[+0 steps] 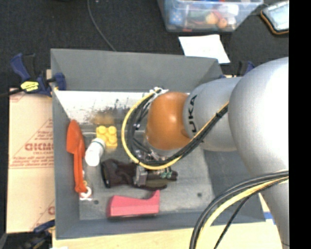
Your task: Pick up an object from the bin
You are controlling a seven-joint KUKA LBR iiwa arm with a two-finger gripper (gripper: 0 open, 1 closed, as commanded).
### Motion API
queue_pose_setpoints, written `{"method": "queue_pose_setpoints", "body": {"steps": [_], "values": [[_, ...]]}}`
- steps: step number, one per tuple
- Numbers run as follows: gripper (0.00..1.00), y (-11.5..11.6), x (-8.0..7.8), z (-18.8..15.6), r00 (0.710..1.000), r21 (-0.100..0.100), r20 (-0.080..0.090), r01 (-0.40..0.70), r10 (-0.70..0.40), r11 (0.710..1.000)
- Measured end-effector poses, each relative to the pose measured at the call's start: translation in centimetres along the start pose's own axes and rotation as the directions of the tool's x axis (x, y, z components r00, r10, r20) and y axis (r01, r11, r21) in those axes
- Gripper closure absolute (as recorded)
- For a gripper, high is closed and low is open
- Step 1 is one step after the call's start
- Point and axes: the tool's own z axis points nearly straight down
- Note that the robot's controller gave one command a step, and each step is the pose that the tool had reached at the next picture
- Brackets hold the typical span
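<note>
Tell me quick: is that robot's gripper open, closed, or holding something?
Gripper: cannot be told. It is low over the dark brown object in the middle of the bin, its tip hidden beneath the arm's orange cover.

A robotics lab is indicated: a large silver robot arm (243, 116) with exposed cables is mounted over a grey metal bin (136, 73) of small loose things. A clear plastic storage box (209, 14) and a paper sheet (204, 47) are seen on the dark surface behind.
</note>
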Motion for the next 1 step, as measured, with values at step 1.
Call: {"method": "queue_pose_setpoints", "body": {"steps": [1], "values": [[1.00, 0.01, -0.01, -0.04, 1.000, 0.000, 0.000, 0.000, 0.000, 1.000]]}}
